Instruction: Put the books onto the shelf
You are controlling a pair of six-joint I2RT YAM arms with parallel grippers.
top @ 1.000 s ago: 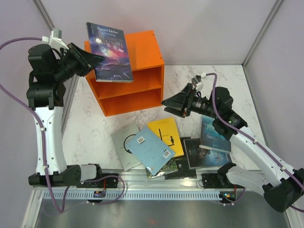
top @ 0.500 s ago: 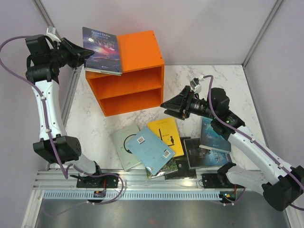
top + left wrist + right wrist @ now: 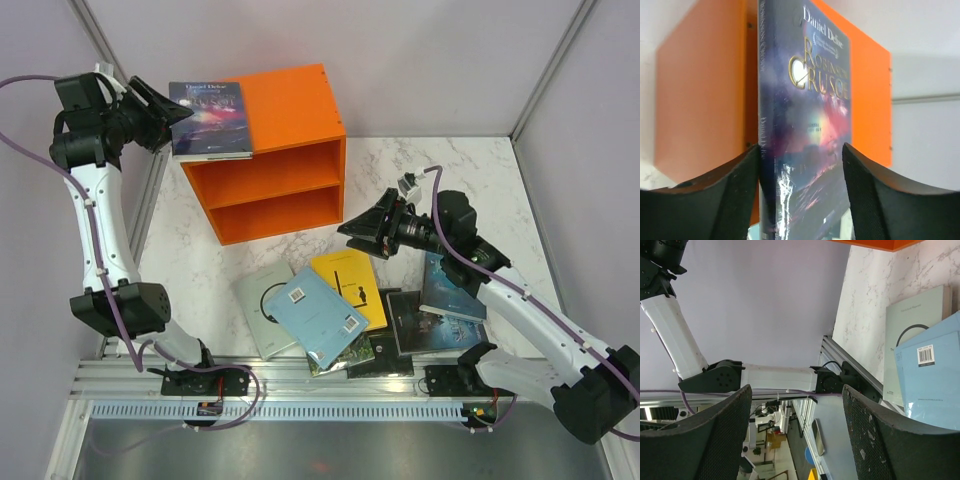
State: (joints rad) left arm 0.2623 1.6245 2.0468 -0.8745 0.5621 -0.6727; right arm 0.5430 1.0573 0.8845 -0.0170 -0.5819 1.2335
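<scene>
The left gripper (image 3: 800, 150) straddles the purple-blue book (image 3: 212, 118), one finger against its spine; I cannot tell whether it is pinched. The book lies flat between the fingers, on top of the orange shelf (image 3: 295, 105). The right gripper (image 3: 350, 226) hangs spread wide and empty. Below it is the marbled white table (image 3: 195, 262), with the yellow book (image 3: 352, 285) near its tips. Pale lilac walls (image 3: 430, 60) stand around.

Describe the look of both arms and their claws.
The left arm and right arm have white links and black joints. A purple cable runs along each. The left claw and right claw have broad black wedge-shaped fingers with textured pads.
</scene>
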